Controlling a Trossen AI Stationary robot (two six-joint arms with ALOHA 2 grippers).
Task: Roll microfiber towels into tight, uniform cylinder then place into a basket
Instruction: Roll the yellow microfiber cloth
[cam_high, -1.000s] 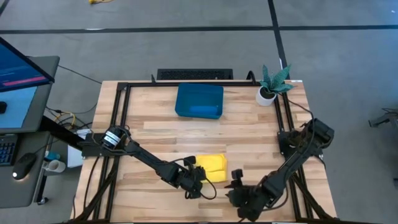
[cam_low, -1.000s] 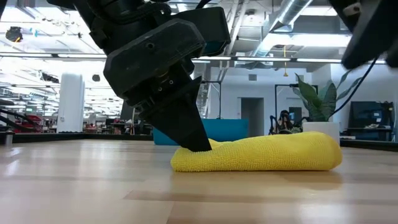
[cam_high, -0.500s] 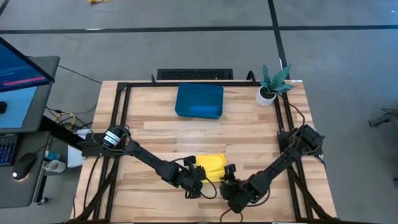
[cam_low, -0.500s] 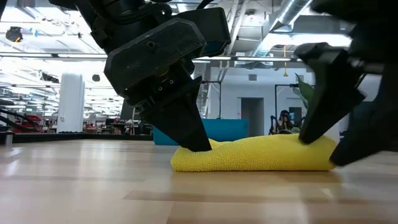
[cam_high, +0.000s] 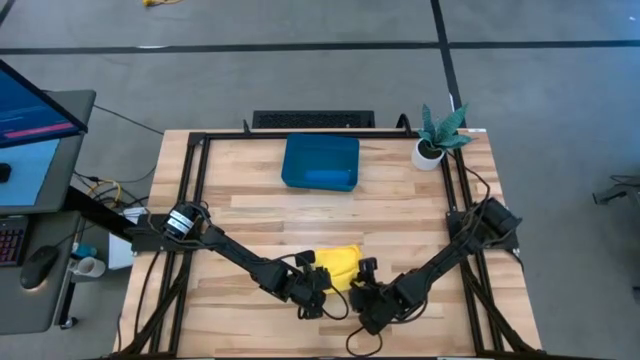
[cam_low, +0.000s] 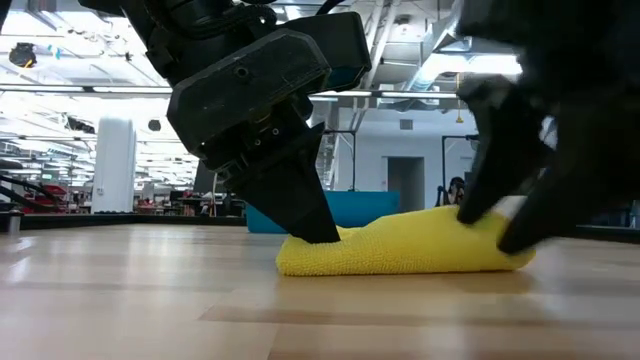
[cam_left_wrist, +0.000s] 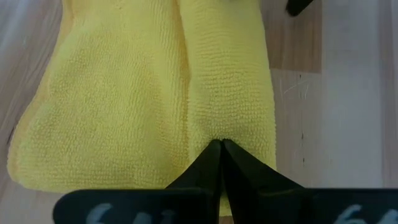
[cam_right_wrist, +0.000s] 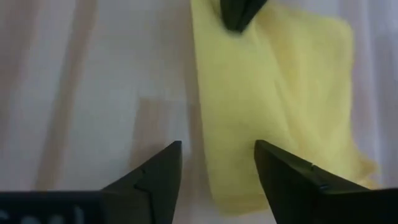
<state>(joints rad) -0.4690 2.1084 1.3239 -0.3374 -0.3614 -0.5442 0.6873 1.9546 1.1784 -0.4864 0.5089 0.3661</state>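
The yellow towel (cam_high: 341, 264) lies rolled or folded flat on the table near the front edge; it also shows in the low view (cam_low: 400, 248). My left gripper (cam_high: 319, 282) is shut, with its tips on the towel's left end. My right gripper (cam_high: 362, 282) is open at the towel's right end, one finger on top of that end (cam_right_wrist: 217, 154) and the other just beside it. The teal basket (cam_high: 296, 150) stands at the far middle, with the blue towel (cam_high: 326, 177) rolled inside it along its near wall. My left gripper presses its shut fingertips (cam_left_wrist: 221, 149) onto the towel's top near its left end, on the near fold, beside the crease. The fingers slant down from the table's left (cam_low: 300, 215). The towel lies on the table under them. My right gripper is open, and one finger (cam_low: 482, 195) touches the top of the towel's right end (cam_low: 470, 225). It comes slanting down from the table's right. That end is humped up; the towel's underside stays on the table.
A small white pot with a green plant (cam_high: 436, 138) stands at the far right corner. A black frame (cam_high: 196, 165) runs along the table's sides. Bare wood lies between the towel and the basket.
My right gripper has moved from the near right toward the table's left and onto the yellow towel's right end, staying open. That end has been pushed a little toward the left and has humped up. The towel's left end under my left gripper has stayed put.
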